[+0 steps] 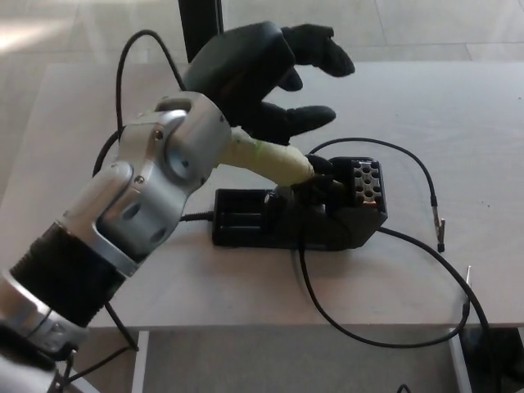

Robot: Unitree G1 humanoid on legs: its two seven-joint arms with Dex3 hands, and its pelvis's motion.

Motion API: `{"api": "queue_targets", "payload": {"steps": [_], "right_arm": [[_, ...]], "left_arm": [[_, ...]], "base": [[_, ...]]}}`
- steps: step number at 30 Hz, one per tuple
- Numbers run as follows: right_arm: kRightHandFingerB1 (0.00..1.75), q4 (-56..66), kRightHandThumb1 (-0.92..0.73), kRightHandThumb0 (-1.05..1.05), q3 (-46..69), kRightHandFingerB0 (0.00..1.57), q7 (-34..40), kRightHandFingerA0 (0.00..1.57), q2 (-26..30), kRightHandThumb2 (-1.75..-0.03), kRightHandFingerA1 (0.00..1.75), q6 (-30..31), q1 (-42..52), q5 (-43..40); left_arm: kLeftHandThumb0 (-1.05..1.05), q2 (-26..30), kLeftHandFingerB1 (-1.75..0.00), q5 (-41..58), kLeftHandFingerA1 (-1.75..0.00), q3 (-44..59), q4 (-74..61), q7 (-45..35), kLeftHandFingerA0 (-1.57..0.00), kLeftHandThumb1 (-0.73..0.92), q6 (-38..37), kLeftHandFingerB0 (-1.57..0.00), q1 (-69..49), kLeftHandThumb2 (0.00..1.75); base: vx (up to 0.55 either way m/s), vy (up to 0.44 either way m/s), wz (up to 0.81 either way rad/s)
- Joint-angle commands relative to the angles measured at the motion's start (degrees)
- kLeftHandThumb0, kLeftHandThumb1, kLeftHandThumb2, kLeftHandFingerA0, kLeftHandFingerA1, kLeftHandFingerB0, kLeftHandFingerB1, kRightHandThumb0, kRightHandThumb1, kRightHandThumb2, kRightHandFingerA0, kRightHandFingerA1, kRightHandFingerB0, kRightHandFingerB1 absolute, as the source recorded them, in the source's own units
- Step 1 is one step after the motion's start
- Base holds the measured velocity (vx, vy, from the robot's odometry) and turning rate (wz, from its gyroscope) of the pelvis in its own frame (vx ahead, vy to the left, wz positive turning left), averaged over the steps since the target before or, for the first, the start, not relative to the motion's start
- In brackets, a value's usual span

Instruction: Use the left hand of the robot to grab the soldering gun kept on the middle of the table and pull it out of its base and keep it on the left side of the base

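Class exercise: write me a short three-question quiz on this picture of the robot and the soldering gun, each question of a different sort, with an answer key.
1. True or false: the soldering gun has already been pulled out of its base.
2. Multiple choice: the left hand is A) open above the gun's handle, B) closed round the base, C) resting flat on the table.
3. Fill in: the handle of the gun is wrapped in pale ____ tape.

Key
1. False: its tip end sits in the base.
2. A: the fingers are spread and hold nothing.
3. Yellow.
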State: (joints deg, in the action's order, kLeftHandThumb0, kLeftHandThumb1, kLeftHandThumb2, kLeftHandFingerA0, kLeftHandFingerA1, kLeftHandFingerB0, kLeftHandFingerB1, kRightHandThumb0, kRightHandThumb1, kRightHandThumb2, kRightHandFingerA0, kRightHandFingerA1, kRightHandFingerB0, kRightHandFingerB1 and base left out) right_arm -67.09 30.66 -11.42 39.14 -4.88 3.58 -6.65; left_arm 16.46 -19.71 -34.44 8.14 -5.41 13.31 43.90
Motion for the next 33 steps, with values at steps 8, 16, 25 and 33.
{"api": "queue_targets", "payload": {"steps": [8, 16, 25, 33], "right_arm": [[0.52, -0.4, -0.49, -0.57, 0.1, 0.32, -1.5, 0.52, 3.2, -0.87, 0.68, -3.7, -1.1, -1.3], [0.39, -1.0, -0.62, -0.56, -0.8, 0.39, -1.3, 0.57, 4.3, -0.59, 0.63, -3.0, -2.6, -0.2], [0.52, -0.4, -0.49, -0.56, -1.2, 0.33, -1.0, 0.54, 4.8, -0.87, 0.68, -2.6, -2.6, -0.1], [0.51, -0.5, -0.50, -0.55, -1.3, 0.33, -0.7, 0.54, 5.0, -0.87, 0.68, -2.7, -2.6, -0.4]], "left_arm": [[-0.77, 14.2, -0.36, -26.7, -0.49, -17.1, -3.0, -14.1, -0.23, 0.89, -0.3, -0.37, 1.0, 0.67], [-0.81, 20.0, -0.50, -30.5, -0.53, -18.1, -3.9, -15.5, -0.06, 0.70, -1.4, -0.29, 0.7, 1.07], [-0.85, 23.5, -0.49, -35.4, -0.37, -18.6, -7.1, -20.4, -0.04, 0.67, -1.8, -0.26, 1.7, 1.04], [-0.19, 22.0, -0.49, -29.8, -1.49, -13.5, -8.3, -14.6, -0.96, 0.58, -3.1, -0.42, -1.9, 0.67]], "base": [[0.00, 0.000, 0.00], [0.00, 0.000, 0.00], [0.00, 0.000, 0.00], [0.00, 0.000, 0.00]]}}
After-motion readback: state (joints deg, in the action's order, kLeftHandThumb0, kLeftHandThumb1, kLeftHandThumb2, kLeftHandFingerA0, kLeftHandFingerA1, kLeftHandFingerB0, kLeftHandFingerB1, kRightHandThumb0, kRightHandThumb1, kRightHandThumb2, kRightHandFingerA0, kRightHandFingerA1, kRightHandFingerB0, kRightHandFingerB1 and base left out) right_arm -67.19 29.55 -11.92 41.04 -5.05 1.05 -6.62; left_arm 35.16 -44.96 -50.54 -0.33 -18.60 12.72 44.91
